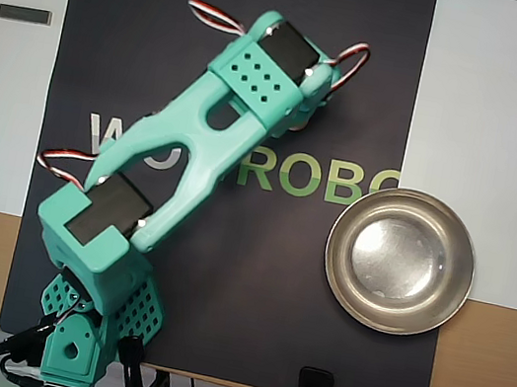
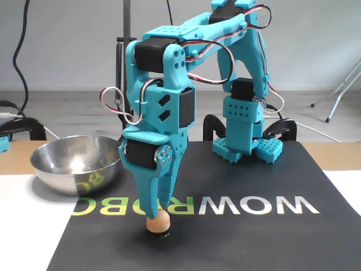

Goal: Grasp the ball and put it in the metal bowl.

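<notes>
From the overhead view you see only the arm's back; the ball hides beneath it. The fixed view gives you the ball (image 2: 157,221), a small smooth pale-tan sphere resting on the black mat (image 2: 237,237), with the fingers (image 2: 151,208) nearly closed, their tips touching its top. The metal bowl (image 2: 73,164) sits well apart, shiny and shallow.

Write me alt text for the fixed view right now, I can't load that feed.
A teal robot arm reaches straight down over a black mat, its gripper fingertips touching the top of a small tan ball that sits on the mat. Whether the ball is gripped cannot be told. An empty metal bowl stands at the left of this view, apart from the ball.
</notes>
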Action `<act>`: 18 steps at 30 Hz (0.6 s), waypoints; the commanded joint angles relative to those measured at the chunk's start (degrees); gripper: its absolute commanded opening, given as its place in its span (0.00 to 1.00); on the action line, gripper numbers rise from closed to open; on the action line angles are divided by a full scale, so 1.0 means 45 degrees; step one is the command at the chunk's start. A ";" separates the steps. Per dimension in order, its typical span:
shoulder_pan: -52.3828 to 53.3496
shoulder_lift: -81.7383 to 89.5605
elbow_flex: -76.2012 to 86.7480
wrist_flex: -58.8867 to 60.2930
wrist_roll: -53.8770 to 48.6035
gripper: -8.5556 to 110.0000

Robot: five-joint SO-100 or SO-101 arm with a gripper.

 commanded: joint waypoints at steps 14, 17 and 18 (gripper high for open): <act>-0.0098 0.0254 0.0000 0.0039 0.0020 0.45; -0.0098 0.0254 0.0000 0.0039 -0.0039 0.50; -0.0098 0.0234 0.0000 0.0039 -0.0039 0.50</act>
